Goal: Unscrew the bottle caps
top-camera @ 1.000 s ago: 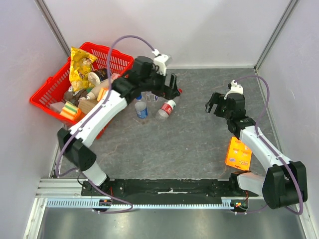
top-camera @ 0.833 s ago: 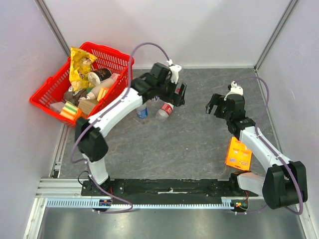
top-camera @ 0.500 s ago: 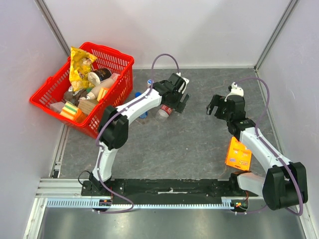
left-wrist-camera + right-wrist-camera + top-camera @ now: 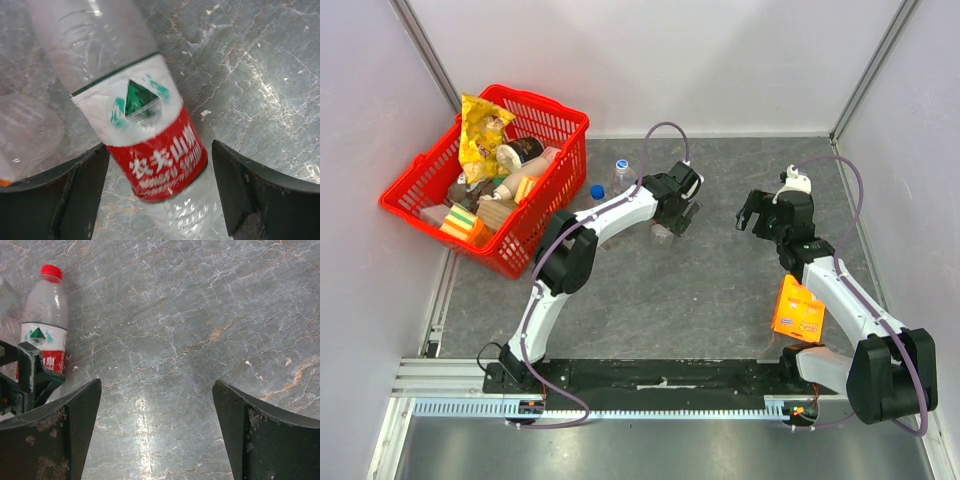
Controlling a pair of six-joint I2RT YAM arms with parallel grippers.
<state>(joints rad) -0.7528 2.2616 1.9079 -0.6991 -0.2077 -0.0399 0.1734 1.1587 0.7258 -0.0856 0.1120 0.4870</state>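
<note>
Bright, even, diffuse light fills the overhead view, and shadows are soft. In the right wrist view a pale glare streak lies on the table (image 4: 142,415) at 6 o'clock. In the left wrist view the red-labelled bottle (image 4: 150,150) washes out at 11 o'clock; the fingers (image 4: 260,195) look soft.

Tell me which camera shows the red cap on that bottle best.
The right wrist view: the red cap sits in plain sight on the bottle. The left wrist view shows only the bottle's label and body between the open left gripper, with the cap out of frame. In the top view, that gripper hides the cap.
</note>
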